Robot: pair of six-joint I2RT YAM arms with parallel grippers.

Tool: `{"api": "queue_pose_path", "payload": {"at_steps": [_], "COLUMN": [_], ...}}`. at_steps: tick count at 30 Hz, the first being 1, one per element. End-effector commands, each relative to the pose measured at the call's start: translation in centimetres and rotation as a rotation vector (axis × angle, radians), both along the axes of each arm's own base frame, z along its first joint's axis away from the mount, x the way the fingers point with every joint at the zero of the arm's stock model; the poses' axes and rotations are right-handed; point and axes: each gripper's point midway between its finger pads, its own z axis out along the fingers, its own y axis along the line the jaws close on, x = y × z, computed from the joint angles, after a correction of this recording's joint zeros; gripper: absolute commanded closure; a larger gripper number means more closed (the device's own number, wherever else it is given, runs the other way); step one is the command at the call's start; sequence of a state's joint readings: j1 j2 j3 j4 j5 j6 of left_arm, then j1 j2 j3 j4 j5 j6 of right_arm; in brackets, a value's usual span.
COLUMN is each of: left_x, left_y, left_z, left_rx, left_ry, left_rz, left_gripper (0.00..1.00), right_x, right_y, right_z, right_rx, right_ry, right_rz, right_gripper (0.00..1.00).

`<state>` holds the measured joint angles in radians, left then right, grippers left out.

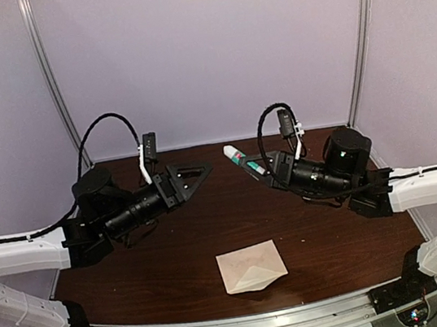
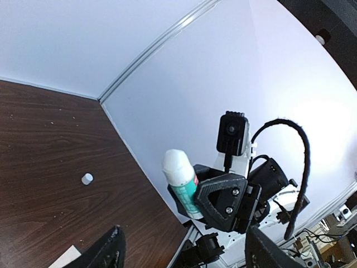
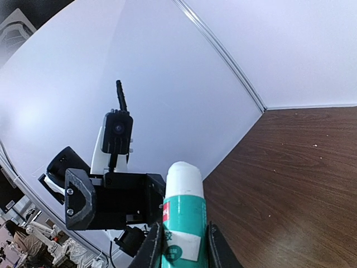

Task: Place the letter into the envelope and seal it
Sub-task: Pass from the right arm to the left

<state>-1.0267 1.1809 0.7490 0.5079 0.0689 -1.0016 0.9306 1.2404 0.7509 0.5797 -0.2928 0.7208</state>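
Right claw (image 1: 261, 170) grips 1 glue stick (image 1: 243, 161) | left claw (image 1: 193, 172) spread, empty | 1 envelope (image 1: 251, 266) on table (image 1: 359, 225)

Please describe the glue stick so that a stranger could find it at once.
Above the dark wooden table, look to the right arm raised over the far side. Its fingers hold the glue stick: a teal tube with a white rounded top, unlike the flat pale envelope near the front.

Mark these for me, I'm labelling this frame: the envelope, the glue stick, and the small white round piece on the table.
envelope (image 1: 252, 267): top external view, middle of its upper face.
glue stick (image 3: 184, 215): right wrist view, green part of its body.
small white round piece (image 2: 87, 178): left wrist view, its centre.
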Motion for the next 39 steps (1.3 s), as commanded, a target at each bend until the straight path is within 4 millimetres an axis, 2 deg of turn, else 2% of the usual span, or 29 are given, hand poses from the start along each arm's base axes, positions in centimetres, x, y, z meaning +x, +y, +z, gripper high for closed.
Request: {"api": "queue_pose_path", "payload": {"at_steps": [1,5,15,19,28,33,39], "left_x": [-1.3,-0.8,-0.4,-0.4,-0.2,-0.2,-0.2], "left_y": [-1.3,-1.8,-1.6,-1.7,-2.1,-2.0,-1.3], "left_z": [4.1,3.9,4.6,4.9,4.8,4.6,4.7], "left_rx": [-0.154,-0.155,-0.18,-0.203,-0.218,-0.217,-0.195], "left_ry": [-0.052,-0.051,-0.06,-0.059,-0.046,-0.041,-0.052], "left_rz": [-0.105,-0.098,-0.072,-0.077,-0.084,-0.077,-0.054], "left_gripper": [0.24,0.23,0.23,0.33,0.66,0.85,0.9], "right_x": [-0.5,-1.2,-2.3,-2.7,-3.1,-3.3,-4.7], "right_y": [1.4,2.4,4.5,5.1,5.5,5.6,5.1], "right_z": [4.7,5.1,4.2,4.0,3.7,3.1,2.8], "right_rx": [0.125,0.147,0.117,0.113,0.106,0.083,0.062], "right_ry": [-0.11,-0.127,-0.129,-0.129,-0.13,-0.125,-0.108], "right_rz": [0.001,0.032,0.111,0.13,0.14,0.153,0.221], "right_gripper": [0.95,0.94,0.94,0.94,0.92,0.82,0.47]}}
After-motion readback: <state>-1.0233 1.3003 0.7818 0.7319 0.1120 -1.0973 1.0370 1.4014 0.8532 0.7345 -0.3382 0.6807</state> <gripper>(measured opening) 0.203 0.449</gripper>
